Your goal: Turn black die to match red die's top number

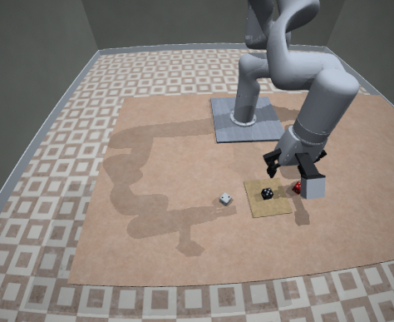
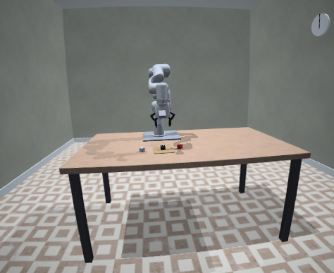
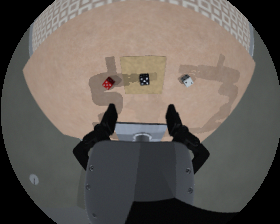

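Note:
The black die point(image 1: 267, 193) point(image 2: 163, 147) point(image 3: 144, 79) lies on the tan mat point(image 1: 254, 211) point(image 3: 128, 62), near its middle, with several white pips on top. The red die point(image 1: 297, 187) point(image 2: 180, 146) point(image 3: 108, 83) lies on the table beside the mat, partly behind the grey block on the arm in the top view; its top shows several pips, too small to count surely. The white die point(image 1: 225, 199) point(image 2: 141, 149) point(image 3: 187, 80) lies on the other side of the mat; its top seems to show two pips. My gripper point(image 2: 163, 125) point(image 3: 141, 109) is wide open and empty, above the table, clear of the dice.
The robot's grey base plate point(image 1: 228, 133) point(image 2: 149, 137) stands behind the mat. The table's front edge point(image 2: 196, 164) lies beyond the dice. Arm shadows fall across the table and part of the mat.

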Robot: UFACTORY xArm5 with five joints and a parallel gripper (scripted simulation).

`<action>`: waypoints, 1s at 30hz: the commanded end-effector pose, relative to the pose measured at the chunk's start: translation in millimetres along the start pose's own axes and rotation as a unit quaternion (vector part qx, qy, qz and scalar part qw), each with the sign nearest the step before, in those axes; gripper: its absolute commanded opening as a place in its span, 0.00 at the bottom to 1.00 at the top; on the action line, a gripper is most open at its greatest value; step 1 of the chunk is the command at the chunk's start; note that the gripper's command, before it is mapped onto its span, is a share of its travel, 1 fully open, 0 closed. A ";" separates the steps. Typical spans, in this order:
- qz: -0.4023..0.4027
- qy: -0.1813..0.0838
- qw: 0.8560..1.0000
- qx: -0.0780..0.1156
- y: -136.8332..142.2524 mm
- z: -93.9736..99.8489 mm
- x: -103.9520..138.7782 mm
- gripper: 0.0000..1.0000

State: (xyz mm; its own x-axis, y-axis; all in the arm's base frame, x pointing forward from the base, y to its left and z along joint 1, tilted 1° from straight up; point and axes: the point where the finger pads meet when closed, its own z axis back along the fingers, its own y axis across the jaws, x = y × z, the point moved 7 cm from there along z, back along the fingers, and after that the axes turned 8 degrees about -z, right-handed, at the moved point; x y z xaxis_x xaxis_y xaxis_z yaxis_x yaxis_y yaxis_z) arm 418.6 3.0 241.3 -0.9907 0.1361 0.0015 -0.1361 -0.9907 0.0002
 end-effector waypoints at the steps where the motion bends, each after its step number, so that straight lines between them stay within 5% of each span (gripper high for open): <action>1: 0.000 0.001 1.000 0.000 -0.1 6.5 -0.4 1.00; 30: 0.000 0.001 1.000 0.000 -0.2 16.1 -0.3 1.00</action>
State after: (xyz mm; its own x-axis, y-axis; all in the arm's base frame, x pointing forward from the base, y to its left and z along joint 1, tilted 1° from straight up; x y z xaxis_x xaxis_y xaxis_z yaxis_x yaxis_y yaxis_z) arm 418.2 3.1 255.9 -0.9907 0.1361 0.0040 -0.1361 -0.9907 0.0006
